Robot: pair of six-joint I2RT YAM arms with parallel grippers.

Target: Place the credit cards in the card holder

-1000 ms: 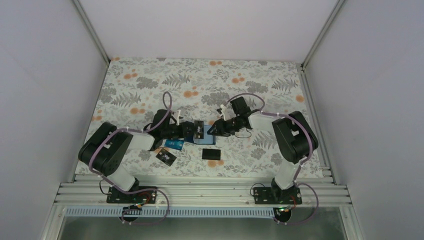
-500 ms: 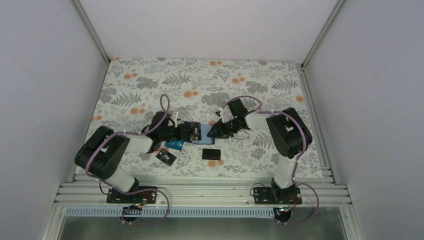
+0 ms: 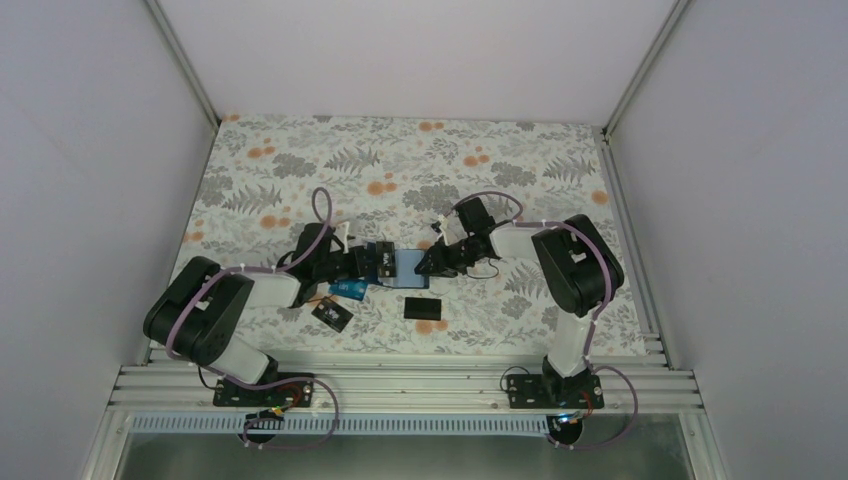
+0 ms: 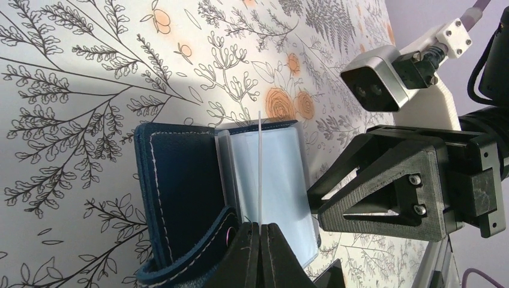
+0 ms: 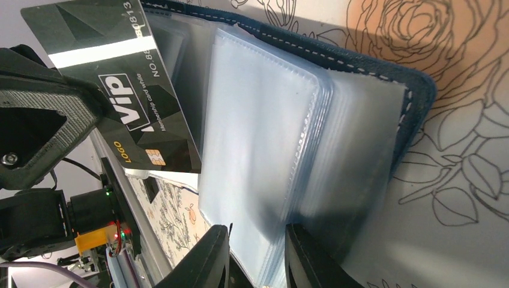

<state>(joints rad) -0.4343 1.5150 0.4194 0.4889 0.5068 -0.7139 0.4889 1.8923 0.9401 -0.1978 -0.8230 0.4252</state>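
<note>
The holder (image 3: 408, 268) lies open on the floral desk (image 3: 290, 150), about midway between the left and right edges and closer to the near edge than to the far one. Its navy cover is down and its inside faces up, and a stack of clear, pale blue-grey sleeves (image 5: 270, 150) fans up from the spine.

The left fingers (image 3: 372, 263) reach in from the left-edge side and are clenched on a black VIP card (image 5: 129, 96), gripping it by the middle of one long side. The VIP card carries a pale stripe, a printed number, the word "LOGO" and a small chip. It is held tilted over the open holder. In the left wrist view it shows only as a thin bright line standing above the sleeves, close to the spine. Whether its free edge has entered a sleeve cannot be told.

The right fingers (image 3: 428, 262) come in from the right-edge side and grasp the holder at its right edge. In the right wrist view the loose ends of the sleeves fill the gap between the two tips.

Three more cards lie flat on the desk on the near side of the holder. The teal card (image 3: 348, 289) is just beside the holder's near-left corner, partly under the left arm. The marked card (image 3: 332, 314), black and tilted, lies a little nearer the near edge. The plain card (image 3: 425, 306), also black, lies close to the holder's near side without touching it.
</note>
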